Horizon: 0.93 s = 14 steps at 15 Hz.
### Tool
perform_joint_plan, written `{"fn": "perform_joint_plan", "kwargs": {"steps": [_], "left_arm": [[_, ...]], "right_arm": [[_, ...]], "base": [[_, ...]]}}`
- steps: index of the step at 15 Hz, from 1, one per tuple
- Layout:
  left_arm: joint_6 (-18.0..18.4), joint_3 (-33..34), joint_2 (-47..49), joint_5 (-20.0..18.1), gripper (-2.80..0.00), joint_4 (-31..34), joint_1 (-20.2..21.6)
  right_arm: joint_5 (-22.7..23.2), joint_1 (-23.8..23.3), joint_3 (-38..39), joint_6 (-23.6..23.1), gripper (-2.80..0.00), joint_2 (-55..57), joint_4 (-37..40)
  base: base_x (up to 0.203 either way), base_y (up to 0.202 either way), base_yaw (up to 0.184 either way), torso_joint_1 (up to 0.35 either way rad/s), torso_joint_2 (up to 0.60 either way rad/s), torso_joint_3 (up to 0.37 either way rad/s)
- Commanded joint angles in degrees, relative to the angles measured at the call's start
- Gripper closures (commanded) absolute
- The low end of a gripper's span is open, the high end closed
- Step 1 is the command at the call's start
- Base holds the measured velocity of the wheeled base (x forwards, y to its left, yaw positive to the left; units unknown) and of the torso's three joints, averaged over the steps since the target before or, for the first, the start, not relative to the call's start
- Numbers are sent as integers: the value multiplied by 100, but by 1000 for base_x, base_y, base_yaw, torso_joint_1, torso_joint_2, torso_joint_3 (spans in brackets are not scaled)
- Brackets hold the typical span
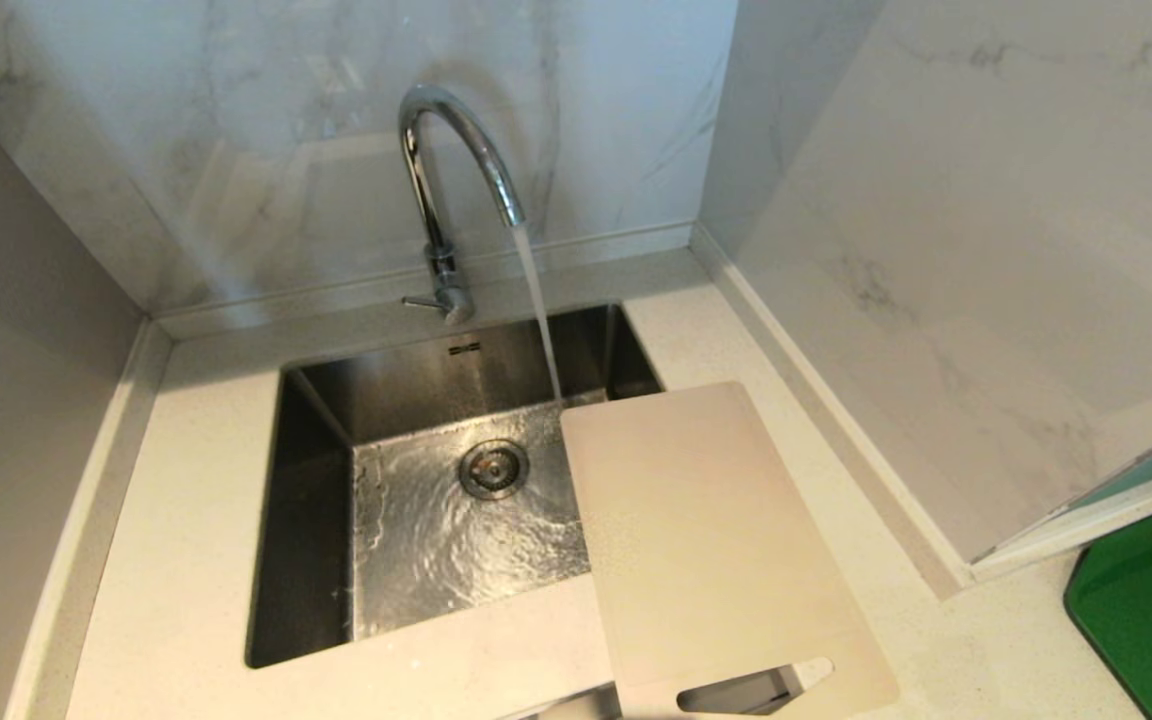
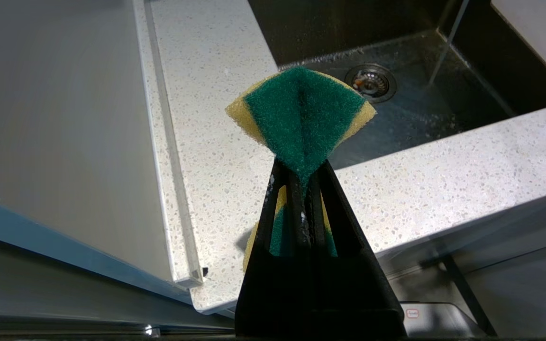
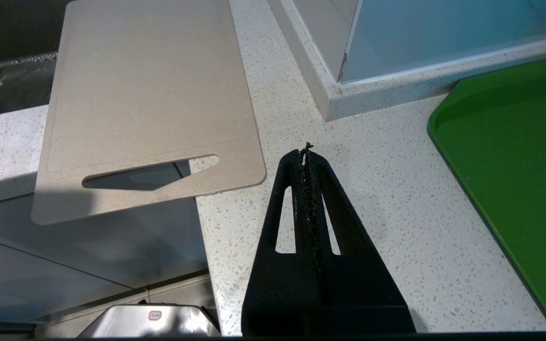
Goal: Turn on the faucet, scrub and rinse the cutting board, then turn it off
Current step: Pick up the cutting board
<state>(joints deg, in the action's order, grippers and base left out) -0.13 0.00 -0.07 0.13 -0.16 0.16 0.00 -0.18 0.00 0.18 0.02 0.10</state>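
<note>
The chrome gooseneck faucet (image 1: 446,180) runs, and its stream falls into the steel sink (image 1: 316,500) just past the far corner of the cutting board (image 1: 706,540). That off-white board (image 3: 150,94) lies flat over the sink's right edge and the counter, with its slot handle hanging past the front edge. My left gripper (image 2: 303,168) is shut on a folded green and yellow sponge (image 2: 301,106), held above the counter left of the sink. My right gripper (image 3: 307,154) is shut on nothing, above the counter right of the board's handle. Neither arm shows in the head view.
A dark green mat (image 1: 1151,600) lies on the counter at the far right (image 3: 519,142). Marble walls close in behind the sink and on the right (image 1: 936,250). The drain (image 1: 493,468) sits mid-basin under rippling water. A grey side panel (image 2: 55,118) stands left of the counter.
</note>
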Motion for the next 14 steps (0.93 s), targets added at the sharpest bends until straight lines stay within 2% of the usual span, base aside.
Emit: {"fn": "perform_joint_plan", "kwargs": {"steps": [1, 14], "left_arm": [[-4, 9, -10, 4, 0, -2, 2], [-4, 9, -10, 4, 0, -2, 2]], "right_arm": [[0, 1, 9, -1, 0, -2, -1], [9, 1, 9, -18, 0, -2, -1]], "base": [[0, 0, 0, 0, 0, 0], [0, 0, 0, 0, 0, 0]]}}
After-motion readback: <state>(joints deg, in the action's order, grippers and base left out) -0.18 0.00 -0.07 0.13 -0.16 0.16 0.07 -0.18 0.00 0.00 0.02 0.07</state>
